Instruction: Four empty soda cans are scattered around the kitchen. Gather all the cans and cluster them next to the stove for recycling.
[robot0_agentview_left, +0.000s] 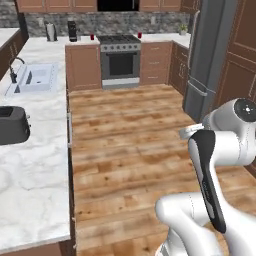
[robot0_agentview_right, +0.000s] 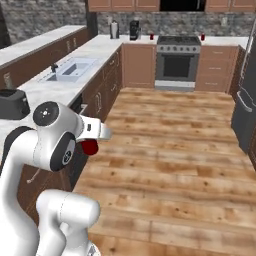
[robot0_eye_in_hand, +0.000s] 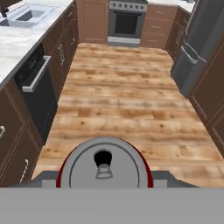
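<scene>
Facing wood-plank floor (robot0_eye_in_hand: 122, 100) toward the stove (robot0_eye_in_hand: 127, 19), gripper (robot0_eye_in_hand: 104, 181) clamped on a red soda can (robot0_eye_in_hand: 104, 168).

A red soda can (robot0_eye_in_hand: 104, 168), silvery top facing the camera, sits low above the wooden floor (robot0_eye_in_hand: 122, 100), stove (robot0_eye_in_hand: 127, 18) far ahead.
</scene>
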